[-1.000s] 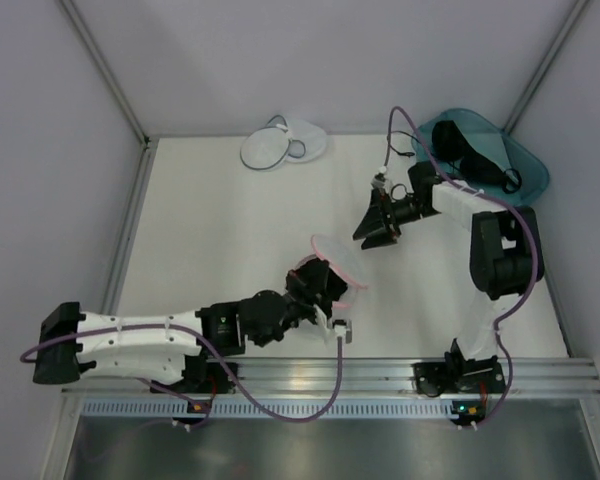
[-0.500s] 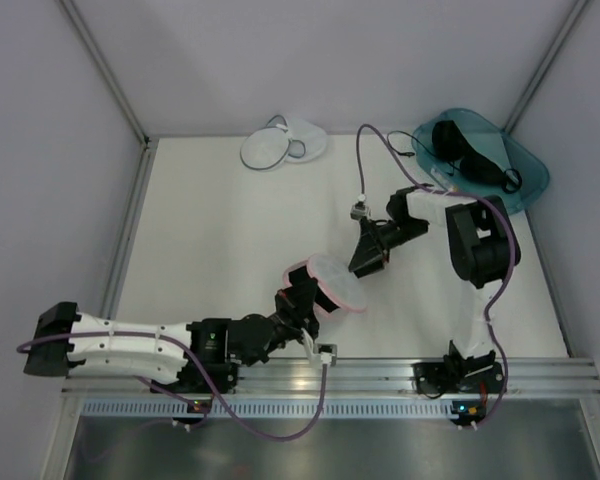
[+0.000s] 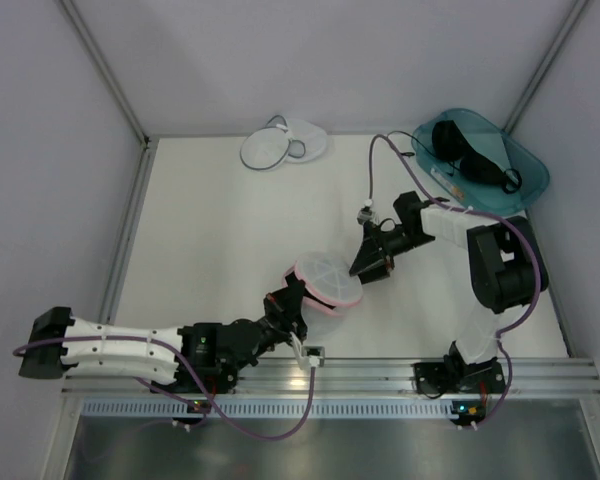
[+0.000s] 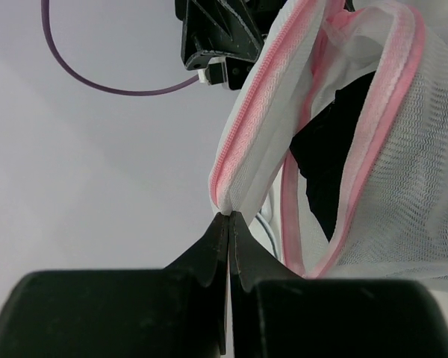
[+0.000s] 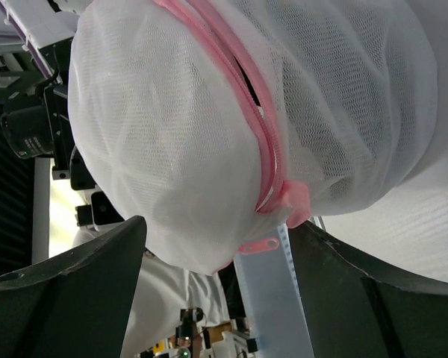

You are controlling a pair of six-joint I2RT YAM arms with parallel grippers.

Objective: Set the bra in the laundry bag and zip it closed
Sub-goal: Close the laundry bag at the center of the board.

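Note:
My left gripper (image 3: 288,297) (image 4: 229,216) is shut on the zip edge of a round white mesh bag with a pink rim (image 3: 325,275) (image 4: 403,149), holding it above the table's middle. Black fabric (image 4: 336,149) shows inside through the bag's gaping zip. My right gripper (image 3: 368,268) (image 5: 218,231) is open, its fingers on either side of the bag's lower end (image 5: 172,112), by the pink zip pull (image 5: 257,245). The grey-rimmed laundry bag (image 3: 280,145) lies flat at the back of the table. A black bra (image 3: 470,150) lies in the bin.
A teal plastic bin (image 3: 535,165) stands at the back right corner. Metal frame posts and pale walls close in the table on three sides. A purple cable (image 3: 375,170) loops above the right arm.
The left arm has drawn the pink-rimmed bag a little left and toward the near edge. The right gripper has come from farther back down to the bag's right side.

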